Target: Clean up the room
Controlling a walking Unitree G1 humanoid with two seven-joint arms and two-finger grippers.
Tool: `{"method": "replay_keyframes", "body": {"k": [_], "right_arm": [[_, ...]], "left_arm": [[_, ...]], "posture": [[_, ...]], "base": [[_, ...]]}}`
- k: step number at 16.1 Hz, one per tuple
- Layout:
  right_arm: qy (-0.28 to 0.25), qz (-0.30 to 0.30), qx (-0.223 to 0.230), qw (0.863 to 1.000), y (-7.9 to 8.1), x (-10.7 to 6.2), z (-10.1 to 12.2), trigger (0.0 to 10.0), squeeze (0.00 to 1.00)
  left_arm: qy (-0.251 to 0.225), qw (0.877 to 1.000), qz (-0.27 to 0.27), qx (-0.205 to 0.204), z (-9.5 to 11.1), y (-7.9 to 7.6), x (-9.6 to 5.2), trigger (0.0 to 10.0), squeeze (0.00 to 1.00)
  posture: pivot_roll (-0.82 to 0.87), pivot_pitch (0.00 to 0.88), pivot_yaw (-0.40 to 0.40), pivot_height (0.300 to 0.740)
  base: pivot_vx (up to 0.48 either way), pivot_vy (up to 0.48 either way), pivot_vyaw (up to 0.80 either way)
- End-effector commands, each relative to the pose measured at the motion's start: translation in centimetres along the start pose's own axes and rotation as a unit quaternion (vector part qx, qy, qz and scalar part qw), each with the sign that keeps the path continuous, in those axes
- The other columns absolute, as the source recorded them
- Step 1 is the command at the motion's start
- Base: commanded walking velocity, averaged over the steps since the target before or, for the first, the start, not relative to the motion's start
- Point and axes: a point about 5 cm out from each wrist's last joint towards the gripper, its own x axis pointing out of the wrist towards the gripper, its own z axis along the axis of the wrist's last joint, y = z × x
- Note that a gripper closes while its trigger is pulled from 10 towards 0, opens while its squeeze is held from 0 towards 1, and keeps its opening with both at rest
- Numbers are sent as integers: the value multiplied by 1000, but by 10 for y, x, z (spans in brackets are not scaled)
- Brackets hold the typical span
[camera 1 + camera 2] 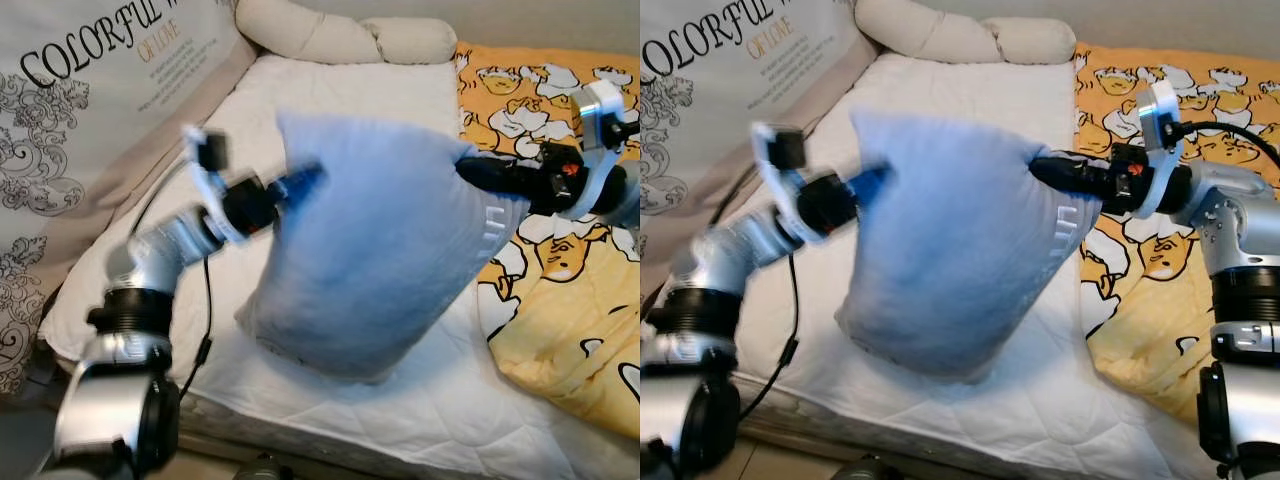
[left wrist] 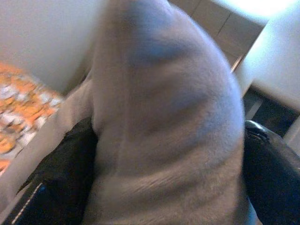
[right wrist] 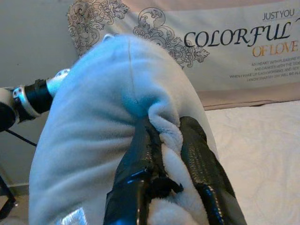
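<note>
A large pale blue pillow [image 1: 370,250] hangs in the air above the white mattress [image 1: 340,95], held by my right gripper only. My left gripper [image 1: 300,183] is open around the pillow's left edge; in the left wrist view its black fingers [image 2: 61,178] stand wide apart on either side of the fabric [image 2: 164,131]. My right gripper [image 1: 1045,170] is shut on the pillow's upper right corner. The right wrist view shows its two fingers [image 3: 140,154] pinching a ridge of fleece [image 3: 166,136]. The pillow tilts, its lower corner close above the mattress.
A yellow blanket with cartoon prints [image 1: 560,290] covers the bed's right side. A beige bolster [image 1: 340,35] lies at the head. A printed wall cloth reading "COLORFUL" [image 1: 80,90] hangs on the left. A black cable [image 1: 205,320] trails over the mattress edge.
</note>
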Motion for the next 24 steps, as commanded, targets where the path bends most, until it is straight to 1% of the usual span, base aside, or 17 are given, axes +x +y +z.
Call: {"method": "replay_keyframes", "body": {"k": [1, 2, 4, 6, 9, 10, 11, 12, 14, 15, 16, 20, 21, 22, 23, 24], "right_arm": [[-6, 9, -19, 1000, 1, 5, 10, 0, 0], [-7, 8, -19, 1000, 1, 5, 9, 0, 0], [-10, 5, -20, 1000, 1, 5, 9, 0, 0], [-14, 2, -20, 1000, 1, 6, 9, 0, 0], [-20, 1, -17, 1000, 2, 7, 8, 0, 0], [-23, 3, -15, 1000, 3, 8, 6, 0, 0], [-24, 3, -15, 1000, 3, 8, 6, 0, 0], [-28, 2, -16, 999, 4, 9, 6, 0, 0], [-30, -4, -23, 999, 5, 11, 5, 0, 0], [-30, -4, -23, 999, 5, 11, 5, 0, 0], [-32, -17, -27, 999, 5, 11, 4, 10000, 0], [-38, -29, -25, 999, 8, 10, 0, 10000, 0], [-45, -41, -19, 998, 9, 9, -3, 10000, 392], [-48, -50, -18, 997, 9, 9, -5, 10000, 890], [-52, -59, -16, 997, 9, 8, -6, 10000, 1000], [-60, -70, -12, 996, 11, 6, -9, 10000, 1000]], "left_arm": [[71, 996, 31, 35, -13, 3, 6, 10000, 0], [85, 993, 56, 63, -16, 6, 5, 10000, 0], [69, 989, 82, 98, -11, 6, 1, 10000, 0], [61, 990, 82, 101, -9, 1, -2, 0, 0], [74, 989, 89, 97, -17, -2, -5, 0, 0], [74, 987, 97, 104, -24, -3, -5, 0, 0], [69, 986, 102, 108, -24, -2, -4, 0, 0], [50, 985, 116, 115, -22, -2, -2, 0, 0], [29, 984, 129, 121, -18, -4, 1, 0, 0], [29, 984, 129, 121, -18, -4, 1, 0, 0], [16, 982, 138, 127, -14, -6, 3, 0, 0], [6, 979, 151, 137, -11, -8, 7, 0, 0], [-1, 977, 162, 140, -12, -9, 8, 0, 0], [-6, 976, 168, 141, -12, -9, 9, 0, 0], [-13, 974, 174, 141, -12, -10, 9, 0, 0], [-22, 971, 187, 145, -12, -12, 9, 0, 0]], "posture": [[0, 0, 51, 740], [0, 0, 52, 740], [0, 0, 53, 740], [0, 0, 55, 740], [4, 0, 57, 740], [4, 0, 58, 740], [4, 0, 58, 740], [3, 0, 62, 740], [1, 0, 64, 740], [1, 0, 64, 740], [-4, 0, 70, 740], [-12, 0, 78, 740], [-16, 0, 82, 740], [-16, 0, 82, 740], [-16, 0, 82, 740], [-14, 0, 79, 740]], "base": [[0, 0, 0], [0, 0, 0], [0, 0, 0], [0, 0, 0], [0, 0, 0], [0, 0, 0], [0, 0, 0], [0, 0, 0], [0, 0, 0], [0, 0, 0], [0, 0, 0], [0, 0, 0], [0, 0, 0], [0, 0, 0], [0, 0, 0], [0, 0, 0]]}}
